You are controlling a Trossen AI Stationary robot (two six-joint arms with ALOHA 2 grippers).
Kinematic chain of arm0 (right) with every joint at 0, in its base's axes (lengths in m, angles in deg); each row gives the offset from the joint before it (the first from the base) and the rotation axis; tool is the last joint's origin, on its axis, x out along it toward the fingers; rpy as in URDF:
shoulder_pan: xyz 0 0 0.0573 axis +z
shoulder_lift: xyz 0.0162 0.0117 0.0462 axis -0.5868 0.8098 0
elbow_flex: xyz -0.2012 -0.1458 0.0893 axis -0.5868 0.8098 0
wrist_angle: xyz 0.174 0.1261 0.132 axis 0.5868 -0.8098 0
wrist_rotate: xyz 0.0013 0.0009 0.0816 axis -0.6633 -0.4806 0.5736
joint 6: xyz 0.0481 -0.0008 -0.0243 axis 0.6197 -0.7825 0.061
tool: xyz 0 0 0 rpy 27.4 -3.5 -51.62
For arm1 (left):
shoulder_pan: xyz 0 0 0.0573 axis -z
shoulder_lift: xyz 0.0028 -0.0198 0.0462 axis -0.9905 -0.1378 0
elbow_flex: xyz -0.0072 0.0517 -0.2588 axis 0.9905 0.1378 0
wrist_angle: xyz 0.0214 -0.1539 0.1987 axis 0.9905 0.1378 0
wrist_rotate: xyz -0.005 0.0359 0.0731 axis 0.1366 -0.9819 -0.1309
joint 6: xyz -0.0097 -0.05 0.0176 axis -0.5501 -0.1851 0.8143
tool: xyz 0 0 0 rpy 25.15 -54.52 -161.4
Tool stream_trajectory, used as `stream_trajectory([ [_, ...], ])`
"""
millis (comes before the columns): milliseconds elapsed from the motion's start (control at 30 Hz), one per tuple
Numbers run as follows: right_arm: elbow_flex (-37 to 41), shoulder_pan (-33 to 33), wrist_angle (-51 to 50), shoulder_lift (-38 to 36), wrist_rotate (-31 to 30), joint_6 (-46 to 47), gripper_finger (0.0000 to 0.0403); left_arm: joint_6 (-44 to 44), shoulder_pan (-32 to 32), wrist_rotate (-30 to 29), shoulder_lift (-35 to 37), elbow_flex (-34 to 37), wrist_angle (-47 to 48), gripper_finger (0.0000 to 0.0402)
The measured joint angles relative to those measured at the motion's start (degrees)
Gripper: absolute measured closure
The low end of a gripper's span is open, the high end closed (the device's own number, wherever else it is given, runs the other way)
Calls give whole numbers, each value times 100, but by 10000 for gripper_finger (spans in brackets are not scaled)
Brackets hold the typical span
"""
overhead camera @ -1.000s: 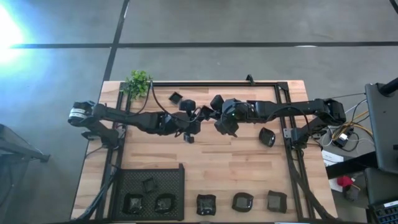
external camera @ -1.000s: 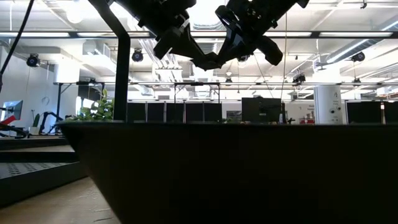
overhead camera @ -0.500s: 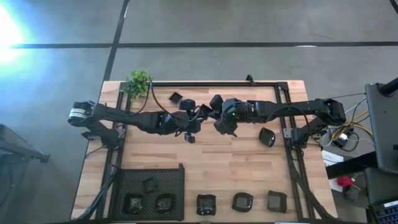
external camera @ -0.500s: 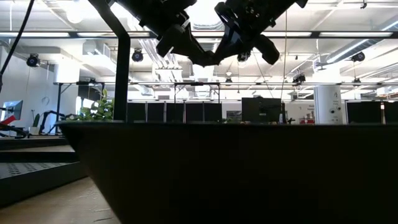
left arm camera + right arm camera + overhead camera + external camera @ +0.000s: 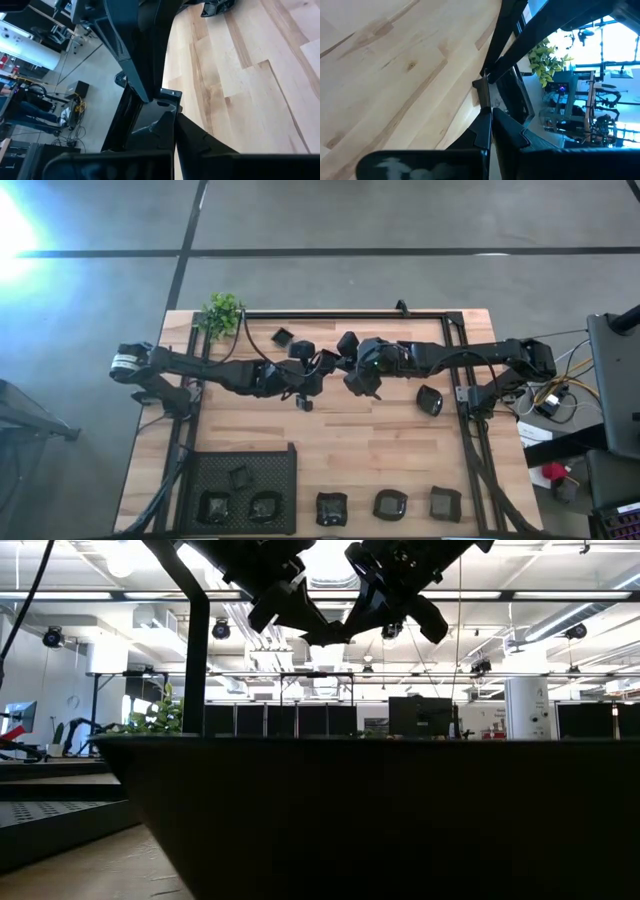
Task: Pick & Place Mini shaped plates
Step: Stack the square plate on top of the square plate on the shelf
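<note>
My left gripper [image 5: 330,362] [image 5: 174,117] and my right gripper [image 5: 348,372] [image 5: 488,117] hang high over the middle of the table. Both are shut, and their tips almost meet in the low view [image 5: 330,635]. One plate is held between both pairs of fingers. Mini shaped plates lie flat on the wood: one [image 5: 283,335] [image 5: 301,348] at the far middle, one [image 5: 429,400] under the right arm, and three [image 5: 331,508] [image 5: 390,504] [image 5: 445,503] along the near edge. Three more [image 5: 213,505] [image 5: 265,505] [image 5: 240,476] lie in the black mesh tray [image 5: 215,462].
A small green plant [image 5: 222,313] stands at the far left corner. A black frame [image 5: 340,313] runs along the far edge and down both sides of the table. Bare wood [image 5: 380,440] lies between the arms and the near row of plates.
My left gripper has stayed shut without leaving its place. Both arms have stayed where they were, and no plate has moved.
</note>
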Motion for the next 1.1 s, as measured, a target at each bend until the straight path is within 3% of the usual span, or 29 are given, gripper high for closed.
stream_trajectory([
  [267,0,-2,16,0,-2,-28,390,-7,-2,-5,0,0,3,401],
  [600,-2,9,24,0,-22,41,325,-160,-7,-56,7,-28,353,401],
  [800,-2,22,-41,-17,-20,607,313,-664,34,-127,261,-55,1004,401],
  [900,-2,49,-77,-83,-17,905,317,-1045,131,-443,465,-51,1525,401],
  [1100,-2,110,-190,-389,0,1502,329,-2690,624,-1181,949,-54,3006,401],
])
